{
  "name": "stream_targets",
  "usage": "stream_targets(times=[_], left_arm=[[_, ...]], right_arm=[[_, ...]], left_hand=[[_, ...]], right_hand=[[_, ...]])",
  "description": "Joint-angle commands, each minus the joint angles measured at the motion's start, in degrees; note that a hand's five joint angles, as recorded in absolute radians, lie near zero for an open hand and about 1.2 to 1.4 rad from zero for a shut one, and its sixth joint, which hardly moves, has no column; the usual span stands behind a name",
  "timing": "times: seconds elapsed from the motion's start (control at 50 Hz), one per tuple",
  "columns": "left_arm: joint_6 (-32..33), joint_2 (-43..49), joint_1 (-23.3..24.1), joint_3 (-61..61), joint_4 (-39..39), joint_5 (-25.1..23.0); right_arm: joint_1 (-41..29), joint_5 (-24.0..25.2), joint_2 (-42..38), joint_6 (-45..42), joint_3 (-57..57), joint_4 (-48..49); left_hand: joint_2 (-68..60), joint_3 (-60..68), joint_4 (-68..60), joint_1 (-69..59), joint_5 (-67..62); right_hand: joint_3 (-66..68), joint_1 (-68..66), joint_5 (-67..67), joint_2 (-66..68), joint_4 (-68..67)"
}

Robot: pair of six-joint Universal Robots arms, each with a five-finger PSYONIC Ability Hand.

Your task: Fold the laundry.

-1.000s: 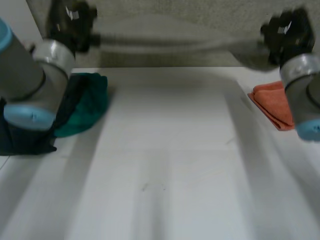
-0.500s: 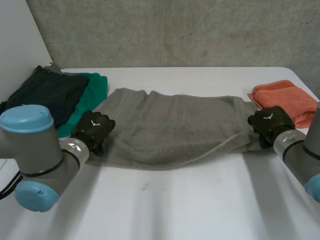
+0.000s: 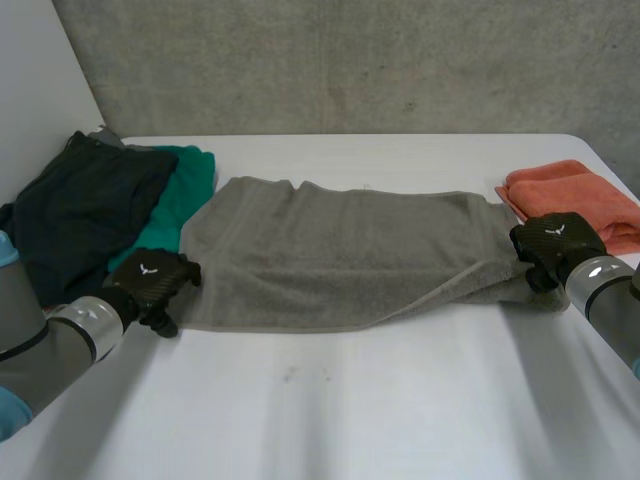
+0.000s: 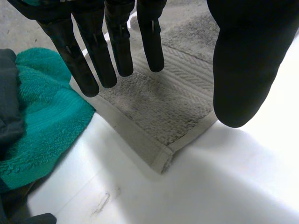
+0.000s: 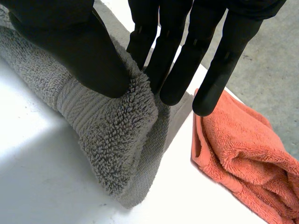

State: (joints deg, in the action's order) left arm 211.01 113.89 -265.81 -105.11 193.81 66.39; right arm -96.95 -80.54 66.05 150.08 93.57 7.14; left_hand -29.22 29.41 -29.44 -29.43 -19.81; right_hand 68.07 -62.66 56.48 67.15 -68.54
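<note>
Towel (image 3: 340, 250) grey, spread out, near right part turned over.

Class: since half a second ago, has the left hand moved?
Yes. The left hand slid back toward the robot, from the side edge of the grey towel to its near corner.

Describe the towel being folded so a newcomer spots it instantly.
On the white table, the grey towel is spread across the middle, between the green towel and the orange towel. It alone is grey and spread wide.
</note>
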Motion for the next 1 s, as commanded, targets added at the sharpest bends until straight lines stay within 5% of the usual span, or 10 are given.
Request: stream_targets(times=[0.02, 0.54, 1.0], left_arm=[[0.1, 3.1, 0.0, 2.6, 0.2, 0.0], [0.3, 9.7, 2.7, 10.5, -0.5, 0.9], [0.2, 2.7, 2.6, 4.3, -3.9, 0.7]], right_arm=[[0.1, 0.0, 0.0, -0.1, 0.1, 0.1], [0.1, 0.1, 0.0, -0.1, 1.2, 0.2], [0.0, 0.1, 0.0, -0.2, 1.2, 0.2]], left_hand=[[-6.6, 6.4, -6.3, -6.3, -6.0], [-13.3, 13.1, -13.1, -13.1, -12.7], [-7.7, 7.5, -7.5, -7.5, -7.1]], right_hand=[[11.9, -17.3, 13.5, 12.8, -11.5], [11.9, -17.3, 13.5, 12.8, -11.5], [11.9, -17.3, 13.5, 12.8, -11.5]])
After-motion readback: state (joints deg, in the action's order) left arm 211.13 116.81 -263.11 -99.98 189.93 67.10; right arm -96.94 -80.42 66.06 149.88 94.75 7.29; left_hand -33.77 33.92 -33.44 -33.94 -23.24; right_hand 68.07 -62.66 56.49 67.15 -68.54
